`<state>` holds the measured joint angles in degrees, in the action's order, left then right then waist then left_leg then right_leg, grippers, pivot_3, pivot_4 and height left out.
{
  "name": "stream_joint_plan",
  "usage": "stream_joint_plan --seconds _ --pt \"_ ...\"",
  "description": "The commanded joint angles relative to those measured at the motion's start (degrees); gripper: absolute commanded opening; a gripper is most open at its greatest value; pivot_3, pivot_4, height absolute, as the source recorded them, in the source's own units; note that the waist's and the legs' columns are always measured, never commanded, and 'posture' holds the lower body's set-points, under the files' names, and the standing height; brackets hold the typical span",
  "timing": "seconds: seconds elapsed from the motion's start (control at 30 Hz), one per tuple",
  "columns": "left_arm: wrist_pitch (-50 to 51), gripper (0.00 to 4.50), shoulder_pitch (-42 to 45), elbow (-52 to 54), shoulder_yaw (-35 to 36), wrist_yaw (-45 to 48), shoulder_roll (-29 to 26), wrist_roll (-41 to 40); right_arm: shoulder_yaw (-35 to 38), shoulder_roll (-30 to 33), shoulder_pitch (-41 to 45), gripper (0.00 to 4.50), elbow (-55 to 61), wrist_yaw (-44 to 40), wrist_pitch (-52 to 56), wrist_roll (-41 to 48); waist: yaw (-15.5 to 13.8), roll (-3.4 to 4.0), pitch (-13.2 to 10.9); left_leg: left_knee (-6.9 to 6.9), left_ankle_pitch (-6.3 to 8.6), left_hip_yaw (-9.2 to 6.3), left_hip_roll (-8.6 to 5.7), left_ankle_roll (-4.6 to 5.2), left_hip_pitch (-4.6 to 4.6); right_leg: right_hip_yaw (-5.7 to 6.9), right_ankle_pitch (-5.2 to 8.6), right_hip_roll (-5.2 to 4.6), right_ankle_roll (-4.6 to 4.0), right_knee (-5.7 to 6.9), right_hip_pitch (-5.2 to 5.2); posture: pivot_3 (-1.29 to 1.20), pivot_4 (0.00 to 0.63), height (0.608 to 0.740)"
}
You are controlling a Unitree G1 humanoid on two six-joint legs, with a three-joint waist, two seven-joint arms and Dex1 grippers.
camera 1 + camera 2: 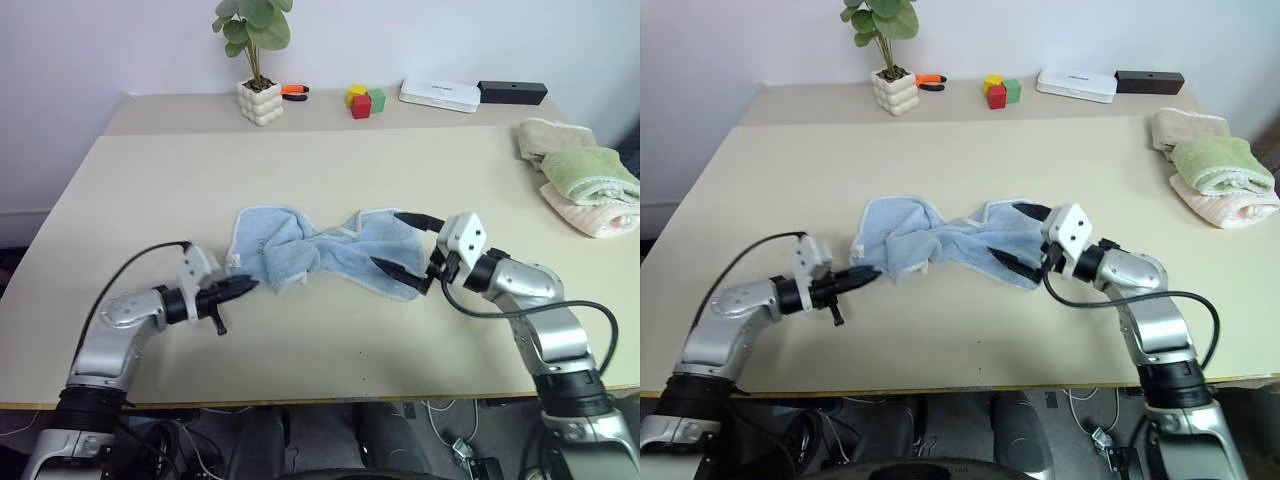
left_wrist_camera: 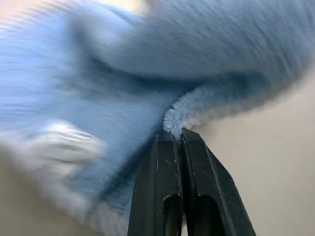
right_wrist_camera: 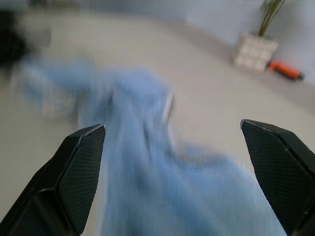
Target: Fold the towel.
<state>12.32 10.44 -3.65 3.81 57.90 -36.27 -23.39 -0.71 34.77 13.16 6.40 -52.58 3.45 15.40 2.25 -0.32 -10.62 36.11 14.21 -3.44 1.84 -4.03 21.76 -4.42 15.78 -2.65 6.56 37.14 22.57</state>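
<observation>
Two grippers flank the light blue towel [image 1: 320,250], which lies bunched on the table [image 1: 330,170]. The left gripper [image 1: 243,287] has its fingers pressed together, pinching the towel's near edge. The right gripper [image 1: 400,243] stands spread wide, straddling the towel's opposite end.

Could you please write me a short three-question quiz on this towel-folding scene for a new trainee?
1. True or false: the light blue towel lies flat and spread out.
2. Which gripper is shut on the towel's edge: A) left gripper B) right gripper?
3. Fill in: the green towel lies on a ___ one.

Key: 1. False, it is bunched and twisted. 2. A; the right stands open over the other end. 3. Pink.
</observation>
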Motion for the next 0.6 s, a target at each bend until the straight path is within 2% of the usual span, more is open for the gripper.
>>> stream_joint_plan --seconds 0.03,0.23,0.27,0.33,0.57,0.6 --pt "-1.5 0.03 1.5 3.8 2.8 -1.0 -0.9 -0.6 -2.2 3.0 -1.0 4.5 0.7 -2.7 -5.1 -4.3 0.2 -0.02 0.0 0.01 0.0 0.0 -0.01 0.0 0.06 0.0 -0.02 -0.01 0.05 -0.01 0.05 0.0 0.15 0.74" --pt "-0.3 0.03 1.7 5.4 3.2 -1.3 -0.7 -1.4 -5.0 7.6 -1.9 4.5 -3.1 -5.9 -9.2 -9.1 0.3 -0.23 -0.1 0.01 0.0 0.02 -0.01 0.0 0.12 -0.01 0.01 -0.01 -0.02 -0.02 0.11 0.0 0.15 0.74" --pt "-0.4 0.01 1.6 5.5 3.1 -1.4 -0.5 -1.3 -5.4 8.1 -1.8 4.25 -3.6 -6.3 -9.6 -9.8 0.3 -0.27 -0.2 0.01 0.0 0.02 -0.01 0.0 0.12 -0.01 0.01 -0.01 -0.03 -0.02 0.11 0.0 0.15 0.74" --pt "-1.2 0.0 1.3 5.9 2.8 -1.7 -0.3 -0.7 -5.8 8.6 -1.7 3.64 -4.3 -6.8 -9.3 -10.1 0.3 -0.29 -0.2 0.02 0.0 0.02 -0.01 0.0 0.12 -0.02 0.01 -0.01 -0.03 -0.02 0.11 0.0 0.15 0.74" --pt "-1.1 0.0 1.0 7.2 2.3 -2.6 0.0 -0.4 -9.4 10.2 -0.1 0.16 -11.7 -5.8 -10.8 -17.4 0.3 -0.38 -0.2 0.04 0.0 0.02 -0.01 0.0 0.15 -0.01 0.02 -0.02 -0.04 -0.03 0.11 0.0 0.15 0.74" --pt "-1.0 0.0 1.0 7.4 2.4 -2.6 -0.1 -0.4 -9.5 10.1 0.2 0.07 -12.0 -5.7 -9.8 -17.5 0.3 -0.42 -0.2 0.04 0.0 0.02 -0.01 0.0 0.13 -0.01 0.01 -0.02 -0.04 -0.03 0.1 0.0 0.15 0.74"
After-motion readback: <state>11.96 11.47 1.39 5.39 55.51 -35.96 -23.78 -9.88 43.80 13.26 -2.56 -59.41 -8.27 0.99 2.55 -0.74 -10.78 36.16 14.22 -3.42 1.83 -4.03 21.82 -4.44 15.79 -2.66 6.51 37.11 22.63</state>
